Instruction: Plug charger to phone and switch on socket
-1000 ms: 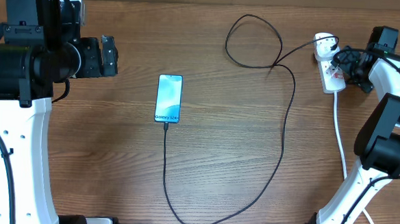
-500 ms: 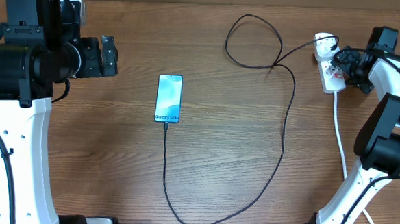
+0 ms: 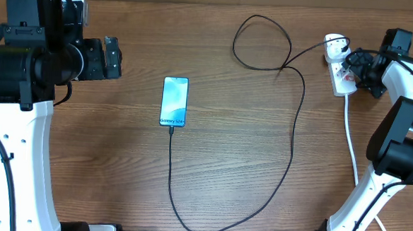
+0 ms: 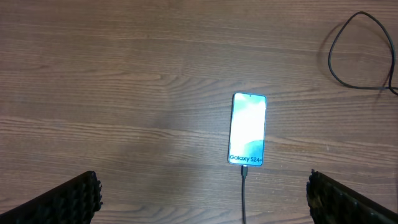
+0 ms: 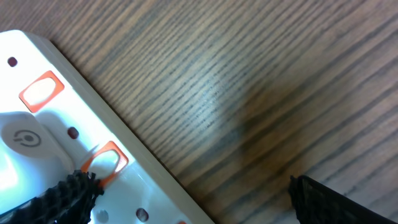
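Right claw point(image 3: 351, 67) at socket point(image 3: 341, 80) by table point(image 3: 246, 167) edge (phone point(image 3: 175, 101) well apart)

The white socket point(image 5: 62, 137) with orange-red switches point(image 5: 41, 90) lies on the table point(image 5: 249, 74), one black fingertip point(image 5: 59, 202) over it.

The phone point(image 3: 175, 101) has a light blue screen with dark letters and a dark edge. The charger point(image 3: 170, 163) cable coming from the phone is black. The socket point(image 5: 56, 134), far right of the phone, is white with orange-red switches. The table point(image 3: 225, 173) is brown with thin dark stripes.
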You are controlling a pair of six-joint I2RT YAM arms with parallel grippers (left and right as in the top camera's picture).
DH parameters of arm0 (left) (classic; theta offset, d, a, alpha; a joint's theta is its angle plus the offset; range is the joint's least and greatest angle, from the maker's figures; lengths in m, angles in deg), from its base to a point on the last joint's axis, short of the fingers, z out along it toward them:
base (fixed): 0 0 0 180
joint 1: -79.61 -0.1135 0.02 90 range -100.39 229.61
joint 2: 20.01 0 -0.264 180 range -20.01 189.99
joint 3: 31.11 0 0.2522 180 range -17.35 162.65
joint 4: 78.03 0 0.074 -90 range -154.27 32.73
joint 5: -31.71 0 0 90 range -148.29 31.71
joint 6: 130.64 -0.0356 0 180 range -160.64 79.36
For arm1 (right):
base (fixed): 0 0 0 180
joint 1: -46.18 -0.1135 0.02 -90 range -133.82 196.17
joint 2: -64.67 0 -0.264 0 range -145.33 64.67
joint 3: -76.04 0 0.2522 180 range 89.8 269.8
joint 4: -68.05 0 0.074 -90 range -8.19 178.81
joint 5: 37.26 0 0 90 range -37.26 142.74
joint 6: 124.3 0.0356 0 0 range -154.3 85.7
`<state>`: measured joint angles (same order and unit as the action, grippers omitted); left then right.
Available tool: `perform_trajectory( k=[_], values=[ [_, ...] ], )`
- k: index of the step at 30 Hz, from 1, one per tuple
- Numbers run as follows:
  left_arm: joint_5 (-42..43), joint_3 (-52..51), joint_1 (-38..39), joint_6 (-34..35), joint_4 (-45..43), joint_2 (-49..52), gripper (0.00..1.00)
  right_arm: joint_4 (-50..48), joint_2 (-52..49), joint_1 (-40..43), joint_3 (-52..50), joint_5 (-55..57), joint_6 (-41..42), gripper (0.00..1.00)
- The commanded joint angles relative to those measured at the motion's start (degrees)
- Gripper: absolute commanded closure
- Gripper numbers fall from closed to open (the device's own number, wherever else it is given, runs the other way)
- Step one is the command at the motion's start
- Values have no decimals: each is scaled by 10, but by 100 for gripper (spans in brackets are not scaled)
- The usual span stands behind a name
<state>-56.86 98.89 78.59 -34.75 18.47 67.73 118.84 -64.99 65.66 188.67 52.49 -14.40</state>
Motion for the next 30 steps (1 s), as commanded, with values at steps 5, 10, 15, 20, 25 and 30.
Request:
perform_trajectory(
  k=[5,10,15,20,25,30],
  values=[
    [-5,2,-1,5,0,0,0,10,-2,22,25,2,1,0],
    [-5,2,-1,5,0,0,0,4,0,32,25,1,11,0],
    [-5,2,-1,5,0,0,0,-13,0,32,25,-28,10,0],
    [-5,2,-1,5,0,0,1,-23,-3,24,24,-48,9,0],
    [-5,2,-1,5,0,0,1,-23,-13,21,24,-48,9,0],
    [-5,2,-1,5,0,0,0,-23,-22,20,23,-55,9,0]
  ],
)
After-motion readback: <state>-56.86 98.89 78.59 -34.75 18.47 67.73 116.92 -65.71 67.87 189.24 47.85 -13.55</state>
